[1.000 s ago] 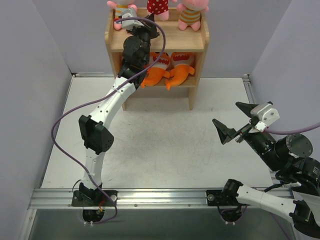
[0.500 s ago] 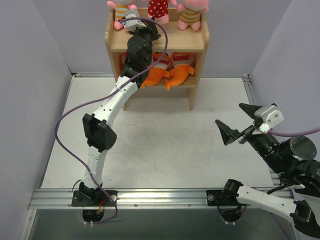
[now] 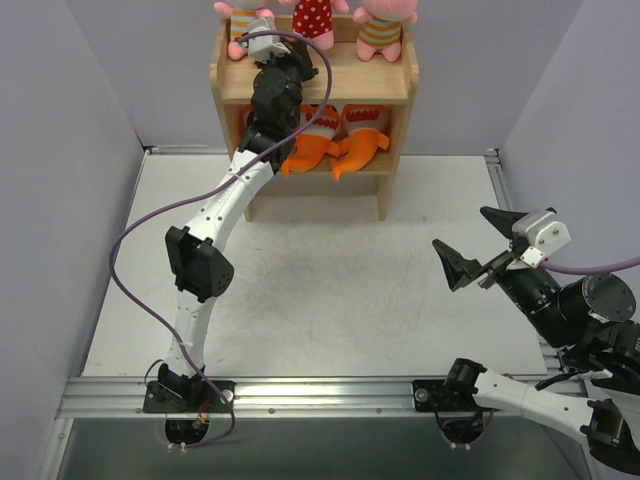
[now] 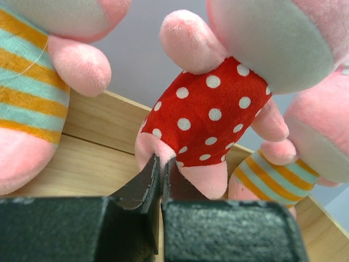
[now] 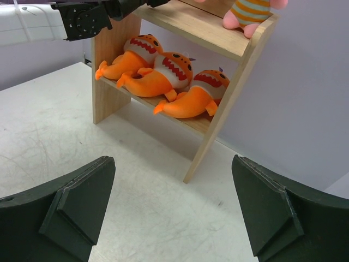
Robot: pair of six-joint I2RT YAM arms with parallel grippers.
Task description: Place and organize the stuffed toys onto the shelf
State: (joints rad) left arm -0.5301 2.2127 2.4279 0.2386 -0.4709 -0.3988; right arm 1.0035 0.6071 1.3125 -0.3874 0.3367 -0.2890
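Atop the shelf (image 3: 370, 85), left gripper (image 4: 161, 169) pressed together before the half-cropped polka-dot doll (image 4: 210, 117); right gripper (image 5: 173, 164) spread.

Light natural-wood two-tier shelf (image 3: 372, 86): pale tan all over, unpainted.

Pink plush doll in polka-dot dress (image 4: 212, 112): dress red w/ white dots, limbs soft pink, face patch pale grey-white.

Pink plush doll in wide stripes (image 4: 24, 93): orange + mint bands.

Pink plush doll in narrow stripes (image 4: 272, 174): orange + mint, thin white lines btwn.

Orange plush fish, 3 of them: left fish (image 5: 128, 60), middle fish (image 5: 158, 79), right fish (image 5: 193, 101). All bright orange, white fronts, red mouths w/ white zigzag teeth.

Left arm (image 3: 215, 215): white links, black joints.

Cable (image 3: 125, 265): purple.

Left gripper (image 4: 162, 164) and right gripper (image 5: 172, 164): matte black.

Tabletop (image 3: 330, 290): off-white, faint grey scuffs.

Walls (image 3: 60, 150): pale lavender-grey.
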